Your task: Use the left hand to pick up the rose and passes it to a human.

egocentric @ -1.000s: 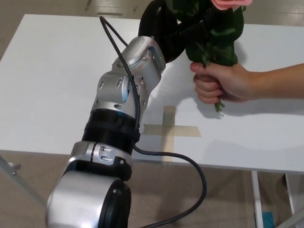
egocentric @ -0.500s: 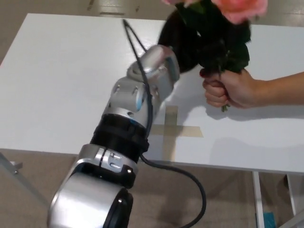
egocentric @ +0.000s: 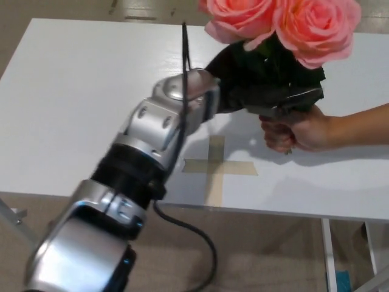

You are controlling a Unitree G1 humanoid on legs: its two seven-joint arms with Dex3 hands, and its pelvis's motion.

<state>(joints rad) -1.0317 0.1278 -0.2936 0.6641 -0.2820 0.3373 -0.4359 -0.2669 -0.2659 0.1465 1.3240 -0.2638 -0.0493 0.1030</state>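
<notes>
Pink roses with dark green leaves are held up over the white table, close to the camera. My left hand is shut on the stems just below the blooms, its black fingers wrapped across the leaves. A person's hand reaches in from the right and grips the lower end of the stems, right under my fingers. The stems themselves are mostly hidden by leaves and both hands. My right hand does not show.
A tan tape cross lies on the table below the hands. A black cable runs along my left forearm. The table's front edge crosses the lower picture, with floor beneath.
My left arm has moved down a little, bringing the blooms closer and fuller into view. The person's hand has kept its grip on the stems and shifted slightly right.
</notes>
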